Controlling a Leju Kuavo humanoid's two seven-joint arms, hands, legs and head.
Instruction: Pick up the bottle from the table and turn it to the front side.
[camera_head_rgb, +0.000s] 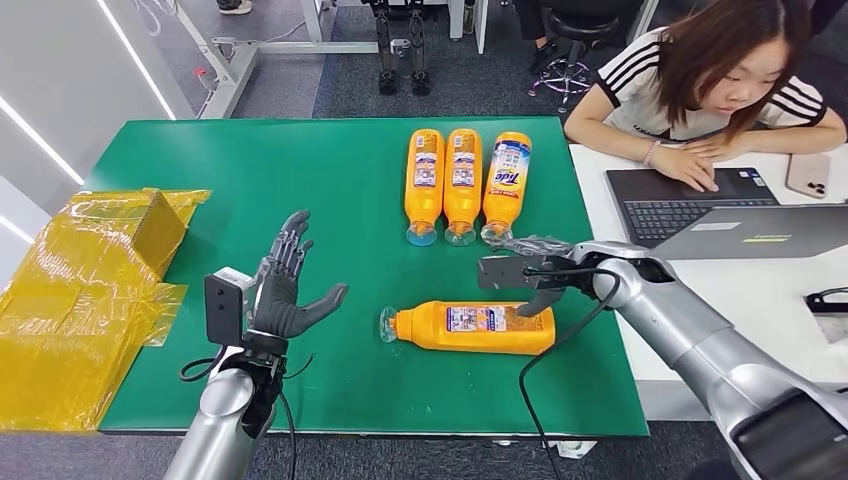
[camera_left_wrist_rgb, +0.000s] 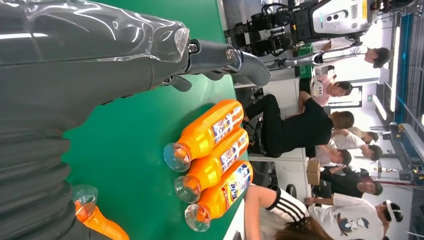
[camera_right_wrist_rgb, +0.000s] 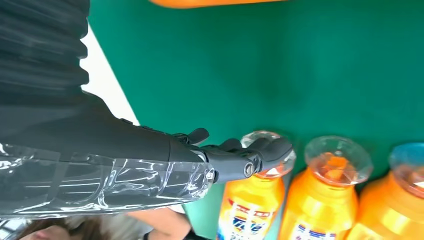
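A: Position of the target bottle (camera_head_rgb: 470, 327)?
B: Lying on its side on the green table (camera_head_rgb: 250, 180), near the front edge, clear cap toward the left hand, back label facing up. Untouched by either hand. Cap end also seen low in the left wrist view (camera_left_wrist_rgb: 95, 217).

A: Left hand (camera_head_rgb: 285, 290)?
B: Raised above the mat, left of the bottle and apart from it. Palm turned toward the bottle, fingers (camera_head_rgb: 292, 245) spread and pointing away from the robot, thumb stuck out sideways. Holding nothing.

A: Right hand (camera_head_rgb: 535, 272)?
B: Hovering just behind the bottle's base end, above it, fingers extended loosely over the table. Nothing gripped. In the right wrist view, dark fingertips (camera_right_wrist_rgb: 272, 147) overlapping the cap of the nearest of three more bottles; contact not clear.

A: Those three bottles (camera_head_rgb: 465, 185)?
B: Side by side at the far edge of the mat, caps toward the robot, rightmost showing its front label.

A: Surroundings?
B: Crumpled yellow plastic sheet (camera_head_rgb: 85, 290) at the table's left edge. Person (camera_head_rgb: 715, 85) seated at a white desk to the right, hand on a laptop (camera_head_rgb: 690, 205), phone (camera_head_rgb: 808, 173) beside it
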